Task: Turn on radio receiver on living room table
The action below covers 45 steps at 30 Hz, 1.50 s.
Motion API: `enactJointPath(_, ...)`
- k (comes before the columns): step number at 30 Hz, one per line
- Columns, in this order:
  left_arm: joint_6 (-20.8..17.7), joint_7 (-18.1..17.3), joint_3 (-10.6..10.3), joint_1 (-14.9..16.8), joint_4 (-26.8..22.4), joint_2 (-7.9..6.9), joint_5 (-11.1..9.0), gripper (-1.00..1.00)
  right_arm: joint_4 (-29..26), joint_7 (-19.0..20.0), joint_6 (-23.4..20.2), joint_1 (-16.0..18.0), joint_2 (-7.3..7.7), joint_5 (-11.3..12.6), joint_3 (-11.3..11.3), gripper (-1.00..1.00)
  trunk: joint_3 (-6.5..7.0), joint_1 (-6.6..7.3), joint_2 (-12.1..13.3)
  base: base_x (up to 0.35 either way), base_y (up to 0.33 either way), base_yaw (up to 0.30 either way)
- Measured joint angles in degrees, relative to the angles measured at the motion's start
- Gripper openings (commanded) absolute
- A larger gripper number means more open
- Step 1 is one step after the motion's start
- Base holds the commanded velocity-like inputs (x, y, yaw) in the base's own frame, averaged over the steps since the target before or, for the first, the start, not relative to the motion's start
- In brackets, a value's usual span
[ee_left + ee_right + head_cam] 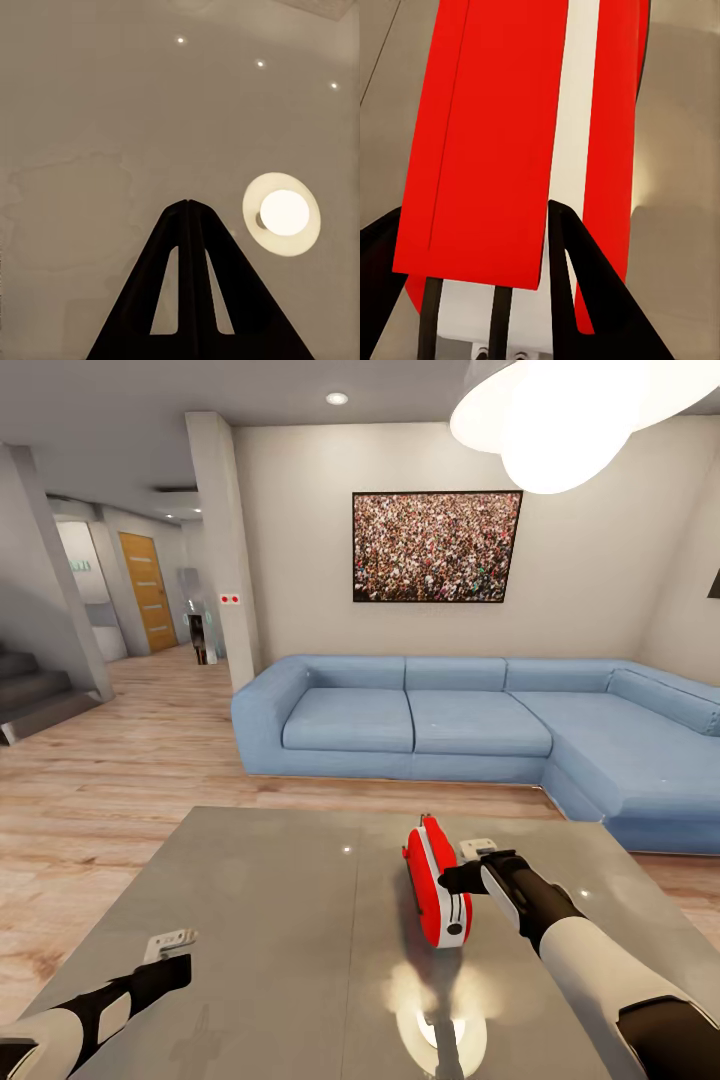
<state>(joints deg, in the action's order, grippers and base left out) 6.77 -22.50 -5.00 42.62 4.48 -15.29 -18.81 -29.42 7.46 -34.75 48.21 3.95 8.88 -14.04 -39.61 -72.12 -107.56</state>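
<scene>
The left gripper (172,955) hovers over the near left part of the tabletop (260,920), away from anything; in the left wrist view its fingers (187,225) meet at their tips, pressed together, above the glossy grey surface, where a round lamp reflection (283,213) and small spot reflections show.

Further in, right of centre, the right gripper (470,865) reaches the radio (436,881). The radio stands on its edge on the tabletop, red with a white band running along its rim, its long side pointing away from the robot. In the right wrist view the gripper's dark fingers (585,277) are spread, one on either side of the radio's (495,135) red body and white band; the radio sits between them, and the fingers look to be against it or just beside it, though I cannot tell whether they are pinching it.

A bright reflection lies on the tabletop nearer than the radio. Beyond the tabletop is wood floor (110,780), then a light-blue L-shaped sofa (450,720) against the wall, with a framed crowd photo (436,546) above it. A pale pendant lamp (580,410) hangs at upper right. Far left, stairs (35,695) and a hallway with a wooden door (148,590).
</scene>
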Motion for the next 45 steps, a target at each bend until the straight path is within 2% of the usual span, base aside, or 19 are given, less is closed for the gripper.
enactJointPath(3,0.00,0.00,0.00,0.00,0.00,0.01,0.00,-1.00,0.01,-0.07,0.00,0.00,0.00,0.10,0.00,-1.00,0.00,0.00,0.00,0.000,0.000,0.000)
enactJointPath(4,0.00,0.00,0.00,0.00,0.00,0.02,0.00,-1.00,0.01,-0.08,0.00,0.00,0.00,0.12,0.00,1.00,0.00,0.00,0.00,0.000,0.000,0.000)
enactJointPath(5,0.00,0.00,-0.01,0.01,0.00,0.04,0.00,-1.00,1.33,-0.10,0.03,-0.05,0.01,-0.35,-0.03,1.00,-0.01,-0.01,0.01,0.000,0.000,0.000)
enactJointPath(21,0.08,0.09,0.00,0.01,-0.01,0.01,0.11,-1.00,1.38,-0.16,0.11,-0.04,0.00,-0.36,-0.05,1.00,-0.01,-0.01,0.01,0.000,0.000,0.000)
enactJointPath(45,0.09,0.18,-0.15,0.01,-0.01,-0.21,0.26,-1.00,1.38,-0.08,0.11,-0.04,0.00,-0.35,-0.03,1.00,4.29,5.26,9.62,0.000,0.000,0.000)
